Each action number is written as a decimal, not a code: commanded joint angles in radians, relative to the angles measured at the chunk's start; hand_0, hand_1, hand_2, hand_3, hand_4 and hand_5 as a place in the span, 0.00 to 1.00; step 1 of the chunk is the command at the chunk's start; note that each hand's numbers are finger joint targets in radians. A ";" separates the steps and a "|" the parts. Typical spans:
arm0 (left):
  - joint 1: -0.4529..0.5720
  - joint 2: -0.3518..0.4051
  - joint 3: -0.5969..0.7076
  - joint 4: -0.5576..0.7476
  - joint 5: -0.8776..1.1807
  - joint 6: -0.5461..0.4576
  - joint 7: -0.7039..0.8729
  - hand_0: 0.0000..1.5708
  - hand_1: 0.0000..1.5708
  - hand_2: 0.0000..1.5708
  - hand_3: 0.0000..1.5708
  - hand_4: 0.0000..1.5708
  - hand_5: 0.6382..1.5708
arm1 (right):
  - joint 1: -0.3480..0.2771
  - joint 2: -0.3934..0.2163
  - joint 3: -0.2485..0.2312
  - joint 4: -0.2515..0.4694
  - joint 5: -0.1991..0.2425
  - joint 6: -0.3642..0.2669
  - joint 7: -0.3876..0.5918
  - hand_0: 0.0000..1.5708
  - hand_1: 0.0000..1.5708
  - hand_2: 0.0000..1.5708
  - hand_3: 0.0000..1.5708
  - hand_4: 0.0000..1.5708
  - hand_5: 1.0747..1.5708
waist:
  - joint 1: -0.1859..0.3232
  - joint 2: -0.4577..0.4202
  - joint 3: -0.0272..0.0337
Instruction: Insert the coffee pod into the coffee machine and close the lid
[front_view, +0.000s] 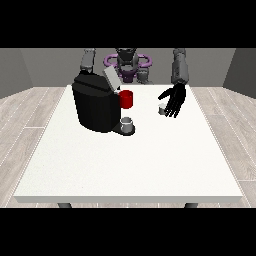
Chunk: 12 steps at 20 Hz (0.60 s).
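- Coffee machine (96, 107): black, bulky, at the table's far left, grey lid (111, 78) tilted open.
- Coffee pod (162, 109): small, pale, on the table well right of the machine.

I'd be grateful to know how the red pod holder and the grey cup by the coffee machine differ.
The red pod holder is bright red and is fixed to the machine above the grey cup; the grey cup is pale grey and stands nearer the camera on the drip base of the coffee machine. The red pod holder looks larger. Both stand upright.

A coffee machine (96, 106) is standing on the bench (130, 165), left of centre, its lid (111, 79) tilting up. A cup (127, 125) is sitting at its front-right base, the machine's red pod holder above it. The coffee pod (162, 108) is lying farther right, just beside the hand at the view's right (174, 100).
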 joint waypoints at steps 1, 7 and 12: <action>-0.017 -0.049 -0.036 0.048 -0.083 0.080 -0.009 0.60 0.60 0.62 0.42 0.00 1.00 | -0.001 0.017 0.034 0.037 0.016 -0.026 0.035 0.00 0.00 0.00 0.00 0.00 1.00 | 0.021 -0.038 0.0002; -0.052 -0.051 -0.086 0.110 -0.200 0.136 -0.027 0.66 0.66 0.70 0.58 0.29 1.00 | -0.004 0.015 0.026 0.064 0.001 0.012 0.018 0.00 0.00 0.00 0.00 0.00 1.00 | -0.004 -0.037 0.0004; -0.088 -0.014 -0.109 0.191 -0.275 0.124 -0.033 0.53 0.53 0.64 0.55 0.22 1.00 | -0.034 0.008 0.025 0.060 -0.003 0.016 0.010 0.00 0.00 0.00 0.00 0.00 1.00 | -0.032 -0.003 0.0001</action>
